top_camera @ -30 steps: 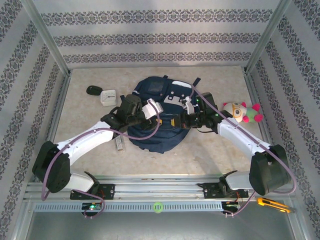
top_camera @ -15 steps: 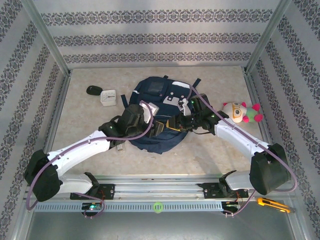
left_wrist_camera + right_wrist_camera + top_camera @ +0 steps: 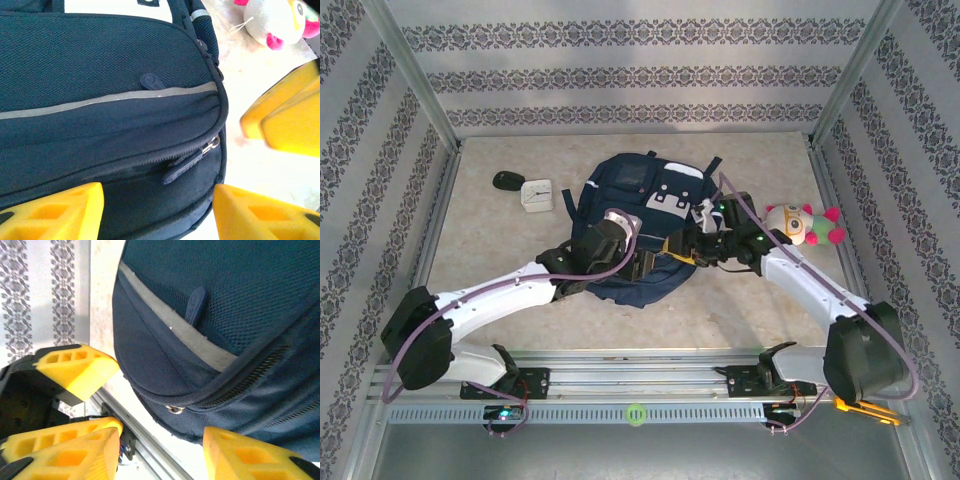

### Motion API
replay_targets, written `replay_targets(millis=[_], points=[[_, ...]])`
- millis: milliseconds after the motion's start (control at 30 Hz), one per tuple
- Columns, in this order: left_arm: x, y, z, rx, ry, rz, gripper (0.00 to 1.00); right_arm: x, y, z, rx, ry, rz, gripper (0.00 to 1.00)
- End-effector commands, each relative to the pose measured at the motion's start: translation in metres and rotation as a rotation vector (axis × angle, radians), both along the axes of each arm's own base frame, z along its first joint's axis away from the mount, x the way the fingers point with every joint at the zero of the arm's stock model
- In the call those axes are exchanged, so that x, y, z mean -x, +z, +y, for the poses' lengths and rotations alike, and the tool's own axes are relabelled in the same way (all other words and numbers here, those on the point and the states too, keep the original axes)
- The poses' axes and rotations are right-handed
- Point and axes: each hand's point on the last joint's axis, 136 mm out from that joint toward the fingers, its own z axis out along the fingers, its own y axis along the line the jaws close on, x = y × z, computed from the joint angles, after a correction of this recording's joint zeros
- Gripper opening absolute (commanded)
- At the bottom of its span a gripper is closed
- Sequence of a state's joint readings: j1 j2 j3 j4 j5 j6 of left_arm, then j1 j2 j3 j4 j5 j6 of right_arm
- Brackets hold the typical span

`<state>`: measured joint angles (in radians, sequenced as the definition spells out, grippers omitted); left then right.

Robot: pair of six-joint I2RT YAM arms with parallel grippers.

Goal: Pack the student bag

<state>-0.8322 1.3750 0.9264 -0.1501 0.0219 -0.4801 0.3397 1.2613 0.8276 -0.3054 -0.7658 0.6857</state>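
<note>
Student bag (image 3: pixel 635 182) centre — plush toy (image 3: pixel 805 224) to its right, small box (image 3: pixel 536 194) left.

Middle of student bag (image 3: pixel 638 190) hidden under both arms from above; both wrist views crop it. Left wrist: plush toy (image 3: pixel 280 22) cropped at top edge, soft; right gripper (image 3: pixel 678 247) fingers (image 3: pixel 287 120) blurred, cut at right edge. 2 bits left of bag, dark item (image 3: pixel 505 180) and white item (image 3: pixel 536 194), too small to identify. Bottom right, yellow-handled tool (image 3: pixel 868 409) partly hidden by right arm.

Pale walls (image 3: pixel 640 60) w/ dark floral bands, beige mottled tabletop (image 3: pixel 480 230), alu corner posts (image 3: pixel 415 75), even diffuse light
</note>
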Motion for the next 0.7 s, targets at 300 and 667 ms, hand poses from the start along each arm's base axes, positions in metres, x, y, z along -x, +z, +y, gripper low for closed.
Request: replay_targets(millis=[300,667], points=[[0.002,-0.020,-0.032,-0.008,-0.046,0.090,0.58,-0.018,-0.019,-0.013,0.033,-0.065,0.032,0.52],[0.020,-0.012,-0.005,-0.025,-0.001,0.065,0.59,-0.027,-0.052,-0.016,0.101,-0.107,0.090,0.54]])
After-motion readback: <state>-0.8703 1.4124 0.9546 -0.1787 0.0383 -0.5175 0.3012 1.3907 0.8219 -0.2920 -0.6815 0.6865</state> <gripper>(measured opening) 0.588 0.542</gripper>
